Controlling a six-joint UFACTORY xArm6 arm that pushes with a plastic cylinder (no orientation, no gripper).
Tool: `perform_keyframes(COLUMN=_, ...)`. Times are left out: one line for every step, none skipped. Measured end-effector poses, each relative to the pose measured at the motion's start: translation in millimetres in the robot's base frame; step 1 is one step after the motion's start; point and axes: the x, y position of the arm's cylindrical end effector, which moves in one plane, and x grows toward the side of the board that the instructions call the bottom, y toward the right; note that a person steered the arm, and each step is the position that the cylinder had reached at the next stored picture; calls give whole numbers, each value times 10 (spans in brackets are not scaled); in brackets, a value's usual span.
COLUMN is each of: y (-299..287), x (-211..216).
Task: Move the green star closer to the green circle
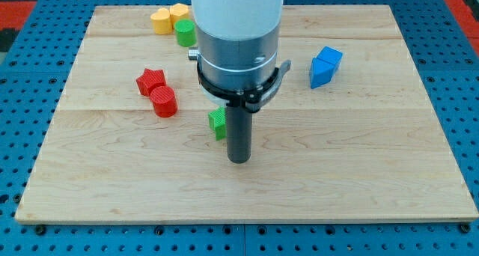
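Observation:
The green star (217,123) lies near the board's middle, partly hidden behind my rod. My tip (238,160) rests on the board just right of and slightly below the star, close to it; I cannot tell if they touch. The green circle (185,33) stands near the view's top, left of the arm's body, well above the star.
Two yellow blocks (168,18) sit just above-left of the green circle. A red star (150,81) and a red cylinder (163,101) lie left of the green star. Two blue blocks (325,66) sit at the right. The wooden board (374,174) ends at a blue pegboard surround.

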Motion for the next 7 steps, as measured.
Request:
perform_keyframes(y=0, x=-120)
perform_keyframes(y=0, x=-239)
perform_keyframes(y=0, x=-240)
perform_keyframes(y=42, x=-240)
perform_keyframes(y=197, x=-204)
perform_keyframes(y=281, x=-99)
perform_keyframes(y=-118, x=-30)
